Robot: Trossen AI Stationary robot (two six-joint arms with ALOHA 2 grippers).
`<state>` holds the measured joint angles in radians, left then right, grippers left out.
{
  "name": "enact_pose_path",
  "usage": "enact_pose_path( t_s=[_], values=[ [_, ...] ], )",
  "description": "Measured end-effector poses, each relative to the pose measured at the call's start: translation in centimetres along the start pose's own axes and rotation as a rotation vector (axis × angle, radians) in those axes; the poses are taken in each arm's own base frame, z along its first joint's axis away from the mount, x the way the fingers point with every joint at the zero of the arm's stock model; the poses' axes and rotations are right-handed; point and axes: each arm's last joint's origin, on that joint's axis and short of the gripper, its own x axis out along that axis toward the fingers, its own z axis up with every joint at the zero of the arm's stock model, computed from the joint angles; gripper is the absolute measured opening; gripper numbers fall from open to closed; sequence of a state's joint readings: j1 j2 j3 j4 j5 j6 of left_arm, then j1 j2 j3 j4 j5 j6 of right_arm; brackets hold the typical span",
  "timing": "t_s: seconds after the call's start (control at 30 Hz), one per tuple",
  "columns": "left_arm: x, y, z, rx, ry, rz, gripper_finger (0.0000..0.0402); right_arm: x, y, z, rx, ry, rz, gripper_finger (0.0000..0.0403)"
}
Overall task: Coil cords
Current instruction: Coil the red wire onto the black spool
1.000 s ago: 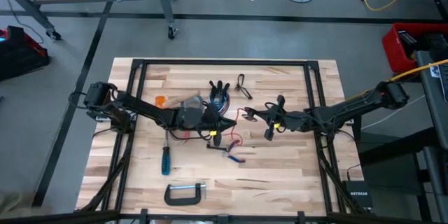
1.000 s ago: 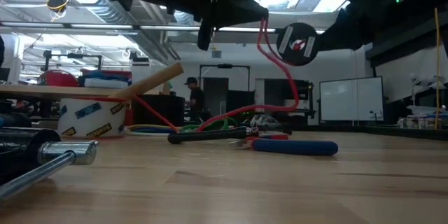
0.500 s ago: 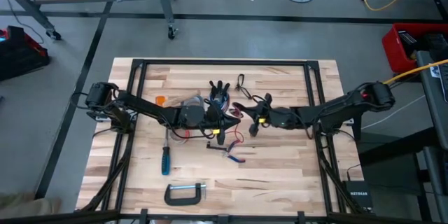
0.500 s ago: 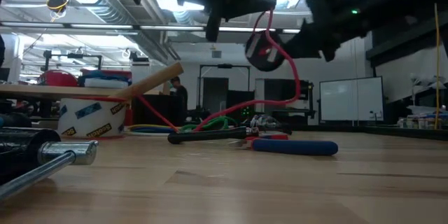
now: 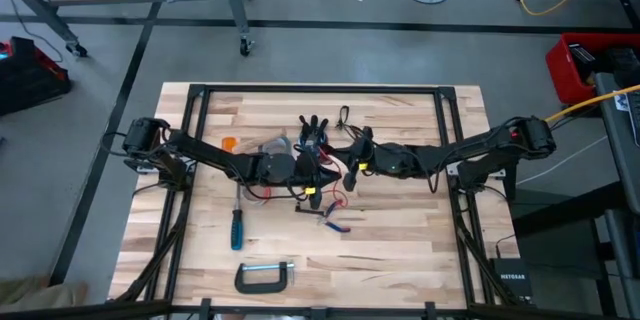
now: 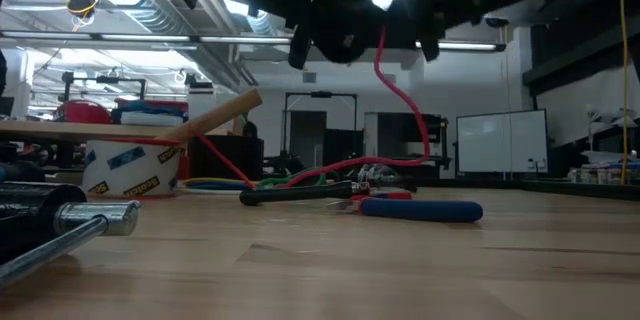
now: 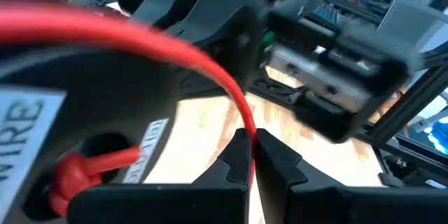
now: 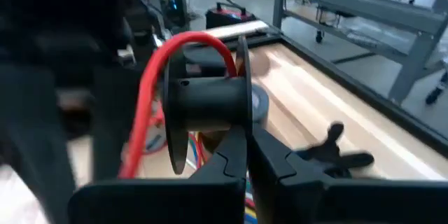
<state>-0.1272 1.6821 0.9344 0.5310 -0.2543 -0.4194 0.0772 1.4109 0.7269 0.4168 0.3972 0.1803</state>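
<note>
Two grippers point(image 5: 318, 186) point(image 5: 350, 167), one red cord point(image 6: 404, 110).

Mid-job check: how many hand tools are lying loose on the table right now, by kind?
Blue-handled screwdriver: 1
C-clamp: 1
Pliers: 1
Total: 3
</note>
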Motion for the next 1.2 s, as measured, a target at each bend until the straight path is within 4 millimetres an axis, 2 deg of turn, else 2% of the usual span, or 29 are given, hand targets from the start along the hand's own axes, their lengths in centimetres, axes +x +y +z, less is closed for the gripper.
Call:
enact_pose_path(
  t_s=[0.13, 0.37, 0.73, 1.03, 1.2],
  values=[
    [0.0, -0.1, -0.1, 0.007, 0.006, 0.0, 0.0, 0.1, 0.3, 1.0, 0.006, -0.024, 0.035, 0.0001],
    [-0.1, -0.3, -0.2, 0.008, 0.005, 0.0, 0.0, 0.1, 0.3, 0.6, -0.008, 0.017, 0.04, 0.0001],
    [-0.4, -0.4, -1.5, 0.021, 0.079, 0.107, 0.0, -0.1, -0.2, 1.9, 0.006, -0.079, 0.049, 0.0001],
    [-0.8, -0.6, -2.3, 0.065, 0.112, 0.199, 0.0, -3.5, -1.3, 3.0, -0.06, 0.029, 0.038, 0.0001],
    [-0.8, -0.5, -2.3, 0.091, 0.098, 0.236, 0.0, -5.6, -1.7, 3.6, -0.048, 0.081, 0.145, 0.0001]
  ],
)
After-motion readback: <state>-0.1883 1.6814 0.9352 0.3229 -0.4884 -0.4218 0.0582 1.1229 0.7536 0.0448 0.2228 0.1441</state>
